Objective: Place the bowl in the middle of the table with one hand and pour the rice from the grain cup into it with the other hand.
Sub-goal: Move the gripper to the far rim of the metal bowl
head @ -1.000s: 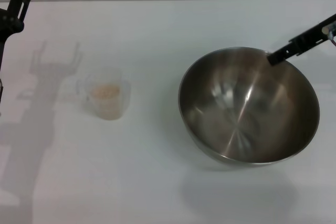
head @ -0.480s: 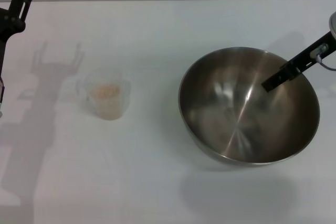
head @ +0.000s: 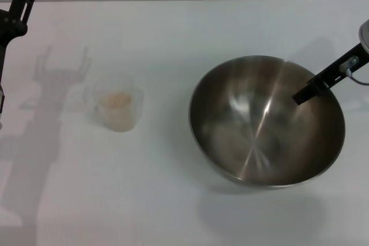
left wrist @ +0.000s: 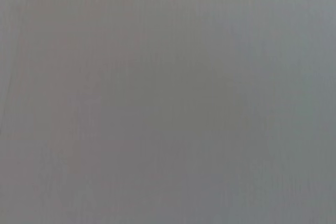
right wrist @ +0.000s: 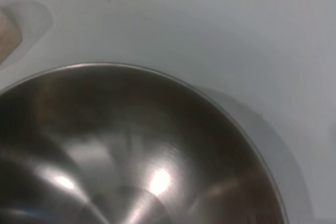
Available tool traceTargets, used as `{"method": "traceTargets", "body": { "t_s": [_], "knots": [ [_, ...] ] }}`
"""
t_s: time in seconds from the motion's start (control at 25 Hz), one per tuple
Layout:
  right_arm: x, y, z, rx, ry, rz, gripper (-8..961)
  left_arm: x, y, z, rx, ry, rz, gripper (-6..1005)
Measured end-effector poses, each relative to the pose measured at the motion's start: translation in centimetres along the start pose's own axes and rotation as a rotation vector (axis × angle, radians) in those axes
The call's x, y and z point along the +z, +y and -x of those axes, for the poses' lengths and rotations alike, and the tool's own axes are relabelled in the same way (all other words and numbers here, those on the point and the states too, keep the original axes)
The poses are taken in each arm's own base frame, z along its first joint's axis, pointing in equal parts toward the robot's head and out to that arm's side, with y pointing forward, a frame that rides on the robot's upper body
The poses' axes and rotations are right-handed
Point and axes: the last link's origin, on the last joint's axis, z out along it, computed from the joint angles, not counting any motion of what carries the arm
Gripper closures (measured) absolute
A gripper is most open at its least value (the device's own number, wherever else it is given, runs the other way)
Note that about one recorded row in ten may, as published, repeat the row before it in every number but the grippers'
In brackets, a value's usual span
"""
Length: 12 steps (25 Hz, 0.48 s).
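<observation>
My left tool (head: 17,4) sits raised at the far left edge of the tabletop (head: 173,27); it is wide open. Right of it the grain cup (head: 118,108) stands upright with rice (head: 115,100) inside, open tabletop all round. Well apart, the bowl (head: 253,142) rests right of centre. My right tool (head: 308,92) has one finger (head: 317,84) inside the bowl's far-right rim; I can't tell its grip.

Arm's grey shadow (head: 52,84) beside cup
</observation>
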Motion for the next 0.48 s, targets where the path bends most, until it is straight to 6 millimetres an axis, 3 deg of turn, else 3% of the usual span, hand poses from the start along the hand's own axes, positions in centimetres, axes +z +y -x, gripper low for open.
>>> {"method": "traceTargets", "body": {
  "t_s": [0.48],
  "knots": [
    [0.34, -0.3, -0.26, 0.006, -0.007, -0.005, 717, -0.2, 0.04, 0.03, -0.004, -0.003, -0.001, 175]
  ]
}}
